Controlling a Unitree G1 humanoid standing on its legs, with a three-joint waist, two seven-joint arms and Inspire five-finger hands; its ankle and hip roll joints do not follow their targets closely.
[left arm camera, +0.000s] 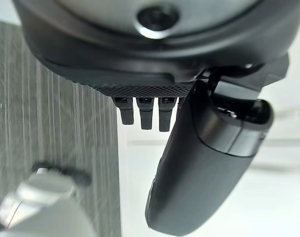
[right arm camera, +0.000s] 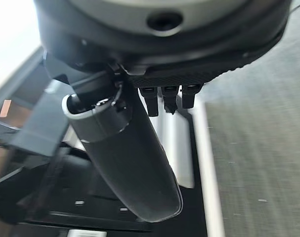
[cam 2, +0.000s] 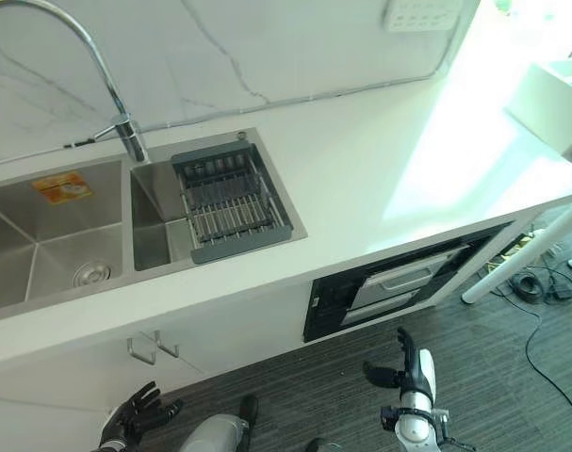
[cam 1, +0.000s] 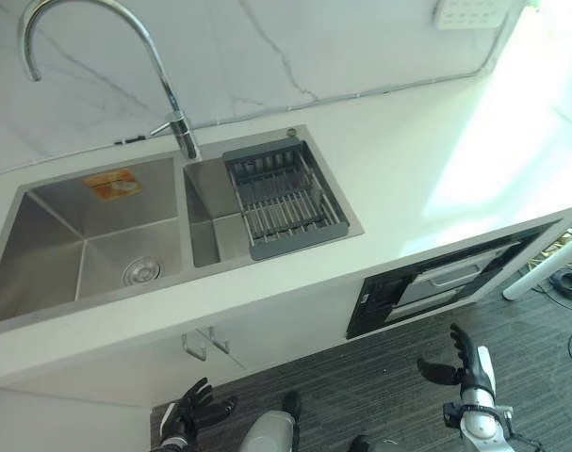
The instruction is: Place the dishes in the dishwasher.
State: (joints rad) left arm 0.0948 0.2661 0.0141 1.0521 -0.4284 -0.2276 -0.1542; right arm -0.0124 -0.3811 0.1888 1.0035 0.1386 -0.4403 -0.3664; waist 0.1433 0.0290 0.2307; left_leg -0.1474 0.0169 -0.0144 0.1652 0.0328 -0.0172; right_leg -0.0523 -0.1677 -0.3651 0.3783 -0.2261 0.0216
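Hanging below dishwasher (cam 1: 446, 282): right hand (cam 1: 466, 369).

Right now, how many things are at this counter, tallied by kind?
Sink basins: 2, large and small
Faucets: 1
Drying racks: 1
Dishwashers: 1
Cupboard handles: 2
Robot hands: 2, left, right, both empty
Dishes: 0
Total: 9
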